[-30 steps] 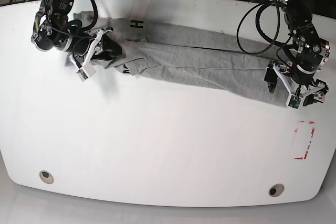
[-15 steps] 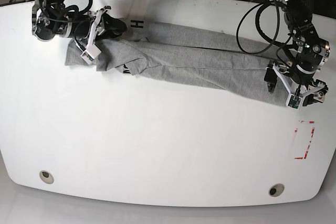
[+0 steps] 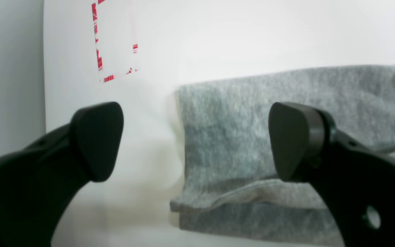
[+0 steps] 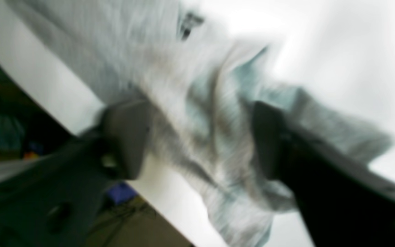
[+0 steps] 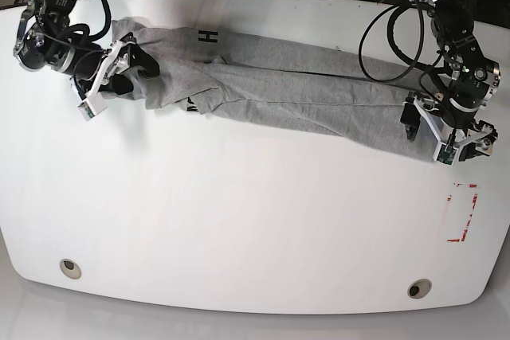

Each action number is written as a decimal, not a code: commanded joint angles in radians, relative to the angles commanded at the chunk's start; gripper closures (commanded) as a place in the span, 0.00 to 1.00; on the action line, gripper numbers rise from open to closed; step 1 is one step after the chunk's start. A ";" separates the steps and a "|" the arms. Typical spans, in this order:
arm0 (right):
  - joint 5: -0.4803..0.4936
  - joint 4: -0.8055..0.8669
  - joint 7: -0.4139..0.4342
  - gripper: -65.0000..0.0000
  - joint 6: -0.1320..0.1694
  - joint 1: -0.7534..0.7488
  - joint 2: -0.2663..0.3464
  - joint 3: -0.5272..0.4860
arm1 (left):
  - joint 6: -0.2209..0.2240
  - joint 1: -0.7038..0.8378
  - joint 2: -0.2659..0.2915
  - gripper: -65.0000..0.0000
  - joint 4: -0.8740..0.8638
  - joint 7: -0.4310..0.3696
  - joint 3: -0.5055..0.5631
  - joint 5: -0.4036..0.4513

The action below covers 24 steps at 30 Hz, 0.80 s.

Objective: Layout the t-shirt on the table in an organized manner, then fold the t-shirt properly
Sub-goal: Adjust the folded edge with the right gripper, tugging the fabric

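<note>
The grey t-shirt (image 5: 303, 89) lies as a long, narrow, wrinkled band across the back of the white table (image 5: 239, 220), its black letter mark (image 5: 209, 36) near the left end. My right gripper (image 5: 127, 69) hangs over the bunched left end. The blurred right wrist view shows the right gripper (image 4: 197, 137) open, with grey t-shirt (image 4: 197, 103) folds between its fingers. My left gripper (image 5: 441, 134) is at the shirt's right end. In its wrist view the left gripper (image 3: 195, 140) is open, and the t-shirt's (image 3: 252, 137) end edge lies between the fingers on the table (image 3: 252, 34).
A red dashed rectangle mark (image 5: 462, 212) sits near the right edge, also seen as a red mark (image 3: 98, 44) beyond the left gripper. Two round grey grommets (image 5: 70, 267) (image 5: 419, 288) lie near the front edge. Black cables (image 5: 382, 45) loop from the left arm over the back right.
My right gripper swung toward the back edge, then came left and forward, and the shirt's left end stayed bunched as it was. The left arm has not moved.
</note>
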 joint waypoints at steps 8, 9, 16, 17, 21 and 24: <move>-0.077 -0.069 0.000 0.26 0.008 0.034 -0.043 -0.002 | 0.000 0.002 0.000 0.00 0.000 0.000 0.000 0.000; -0.100 -0.069 0.000 0.26 0.009 0.034 -0.054 -0.003 | 0.000 0.002 0.000 0.00 0.000 0.000 0.000 0.000; -0.158 -0.069 0.000 0.26 0.011 0.034 -0.109 -0.014 | 0.000 0.002 0.000 0.00 0.000 0.000 0.000 0.000; -0.158 -0.069 0.000 0.26 0.011 0.034 -0.112 -0.025 | 0.000 0.002 0.000 0.00 0.000 0.000 0.000 0.000; -0.161 -0.069 0.002 0.30 0.011 0.051 -0.115 -0.069 | 0.000 0.002 0.000 0.00 0.000 0.000 0.000 0.000; -0.161 -0.071 0.017 0.43 0.011 0.052 -0.130 -0.089 | 0.000 0.002 0.000 0.00 0.000 0.000 0.000 0.000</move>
